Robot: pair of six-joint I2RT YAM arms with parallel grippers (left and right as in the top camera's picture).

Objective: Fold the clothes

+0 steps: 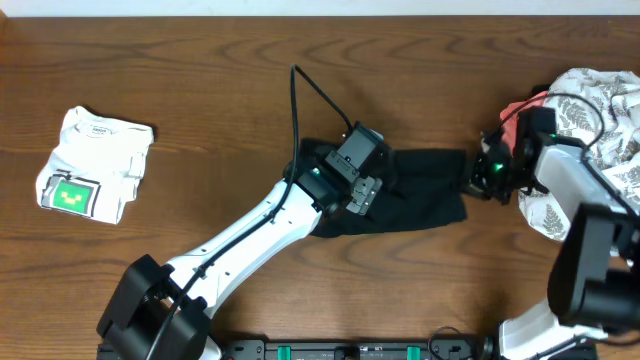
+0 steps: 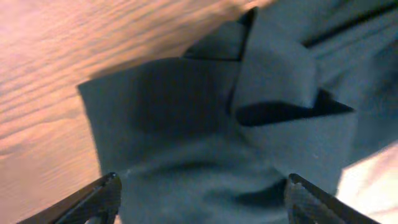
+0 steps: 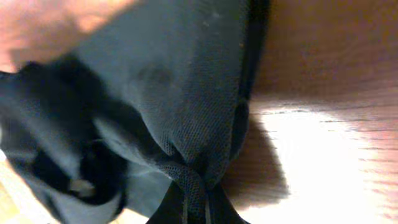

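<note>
A brown wood-grain table [image 1: 200, 60] fills the view (pale strip [image 1: 320, 4] beyond it).

I have bare worktop [image 1: 200, 60] along the whole far side, and more between the folded white shirt [image 1: 95, 165] and the centre. My left arm [image 1: 250, 235] lies diagonally across the near middle and blocks that lane. Its cable [image 1: 320, 95] loops up beside the black garment [image 1: 430, 190]. On the right, the patterned heap [image 1: 600, 110] and the right end effector [image 1: 480, 180] crowd the garment's edge.

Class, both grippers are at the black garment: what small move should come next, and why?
Probably move the right gripper with the held edge: the left one hangs open over the fabric, while the right gripper pinches the right edge.
</note>
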